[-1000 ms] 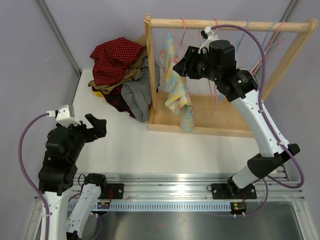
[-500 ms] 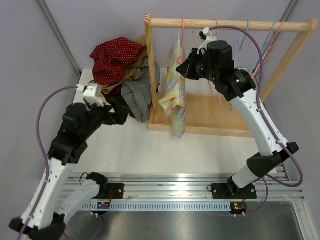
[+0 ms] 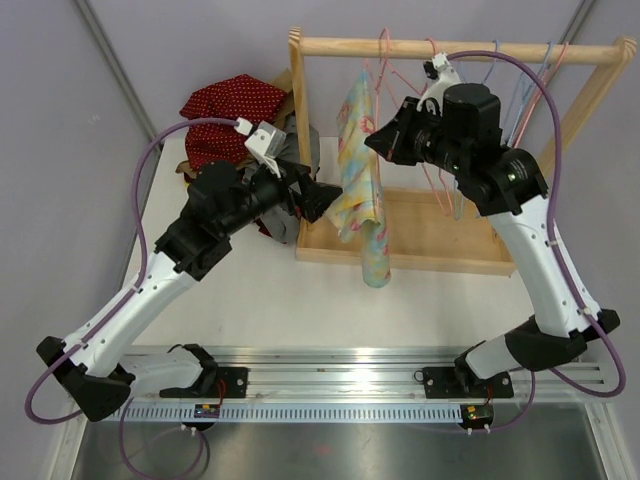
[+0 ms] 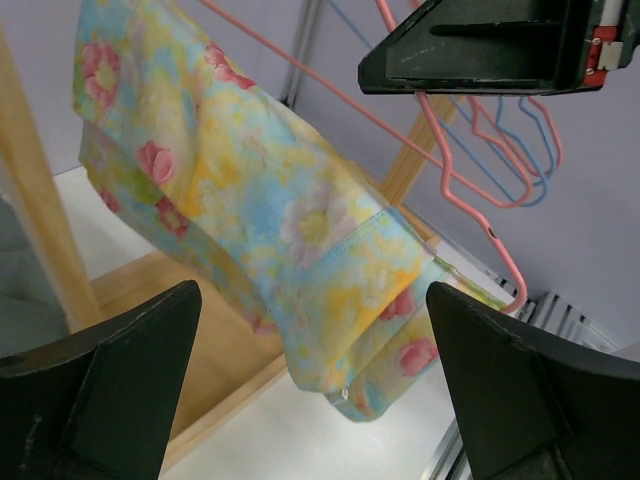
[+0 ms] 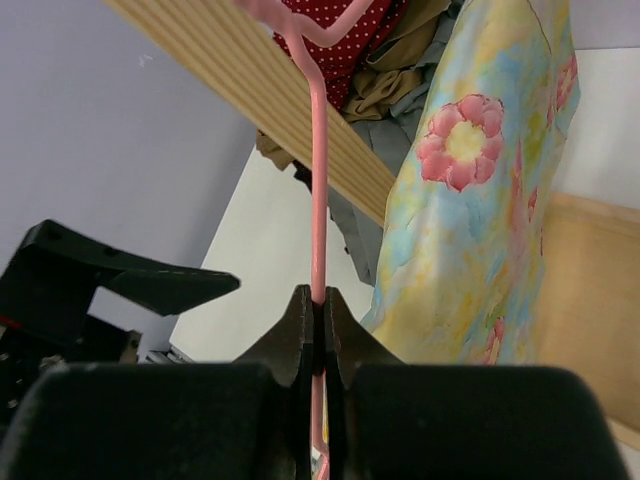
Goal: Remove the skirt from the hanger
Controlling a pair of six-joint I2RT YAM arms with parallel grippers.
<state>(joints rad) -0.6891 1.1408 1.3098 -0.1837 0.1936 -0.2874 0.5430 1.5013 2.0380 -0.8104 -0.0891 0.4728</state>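
Observation:
The floral skirt [image 3: 360, 170] hangs from a pink hanger [image 3: 385, 55] on the wooden rack's top bar [image 3: 470, 47]. My right gripper [image 3: 388, 135] is shut on the hanger's pink wire [image 5: 317, 200], just right of the skirt [image 5: 480, 220]; its jaws [image 5: 319, 308] pinch the wire tight. My left gripper [image 3: 325, 195] is open, right at the skirt's left side. In the left wrist view the skirt [image 4: 280, 200] hangs between and above the spread fingers [image 4: 110, 385], not touched, with its lower hem reaching into the gripper's gap [image 4: 320, 400].
A pile of clothes with a red dotted garment [image 3: 235, 115] lies left of the rack. The rack's wooden base tray [image 3: 440, 250] and left post [image 3: 300, 130] stand close to my left gripper. Other empty pink and blue hangers [image 3: 530, 90] hang to the right.
My left arm has swung from the near left up and right to the skirt. My right gripper has shifted slightly right with the hanger, and the skirt has swung.

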